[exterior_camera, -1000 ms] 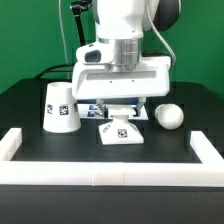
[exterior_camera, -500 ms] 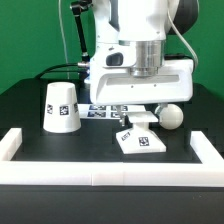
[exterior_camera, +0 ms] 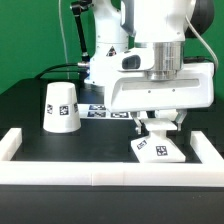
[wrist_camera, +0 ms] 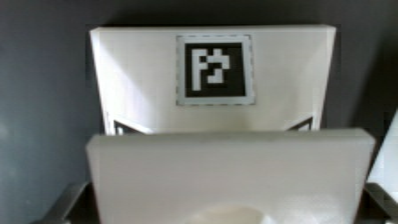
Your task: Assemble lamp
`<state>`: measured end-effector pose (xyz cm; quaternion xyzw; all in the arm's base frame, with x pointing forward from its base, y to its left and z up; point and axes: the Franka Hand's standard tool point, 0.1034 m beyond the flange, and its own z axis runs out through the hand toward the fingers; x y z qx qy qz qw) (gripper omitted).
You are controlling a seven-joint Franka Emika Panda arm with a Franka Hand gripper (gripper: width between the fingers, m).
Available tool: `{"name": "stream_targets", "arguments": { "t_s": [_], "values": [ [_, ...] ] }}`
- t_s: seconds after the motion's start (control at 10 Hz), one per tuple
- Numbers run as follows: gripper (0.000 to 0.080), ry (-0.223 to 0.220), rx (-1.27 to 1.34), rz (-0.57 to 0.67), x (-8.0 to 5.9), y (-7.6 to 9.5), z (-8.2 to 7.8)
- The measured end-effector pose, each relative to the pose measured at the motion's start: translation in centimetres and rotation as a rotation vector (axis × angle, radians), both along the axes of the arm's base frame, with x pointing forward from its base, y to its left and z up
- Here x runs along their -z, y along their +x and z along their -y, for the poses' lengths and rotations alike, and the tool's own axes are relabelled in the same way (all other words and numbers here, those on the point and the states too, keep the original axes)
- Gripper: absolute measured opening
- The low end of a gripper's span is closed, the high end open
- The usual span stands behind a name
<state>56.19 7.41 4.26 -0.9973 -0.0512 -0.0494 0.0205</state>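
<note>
the base block (exterior_camera: 160, 151) of the lamp lies low on the table (exterior_camera: 25, 100) at the exterior view's right, close to the corner of the white rail edging (exterior_camera: 90, 172); whether it touches the rail cannot be told; its square tag faces up, and the wrist view shows the same tag on the block's sloped side (wrist_camera: 214, 70); the gripper (exterior_camera: 158, 128) stands directly over the block's far end, its jaws set fairly wide and seemingly pinched on the block's two sides, though the contact itself is partly hidden by the gripper body; it holds nothing else.

the block looks like light, stiff, smooth plastic; it should not bend or break, but the slick flat faces could let it twist in the pinch; the sensible hold is across the two parallel side walls, low and square.

the shade (exterior_camera: 61, 107) stands upright, wide end down, well apart at the exterior view's left; the marker board (exterior_camera: 100, 111) lies between the shade and the arm; the bulb is partly visible behind the gripper's fingers; judged from this, the assembly is at an early stage, with nothing joined yet.
</note>
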Motion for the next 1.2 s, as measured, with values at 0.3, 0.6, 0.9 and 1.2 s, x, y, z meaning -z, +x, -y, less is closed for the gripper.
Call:
{"name": "stream_targets", "arguments": {
  "t_s": [0.3, 0.6, 0.9, 1.2],
  "values": [
    [0.0535, 0.015, 0.059, 0.019, -0.1, 2.0, -1.5],
    [0.0535, 0.026, 0.097, 0.042, 0.0, 4.0, -2.9],
    [0.0535, 0.026, 0.104, 0.041, -0.1, 5.2, -2.9],
    [0.0609, 0.026, 0.102, 0.035, -0.1, 5.1, -2.9]
  ]
}}
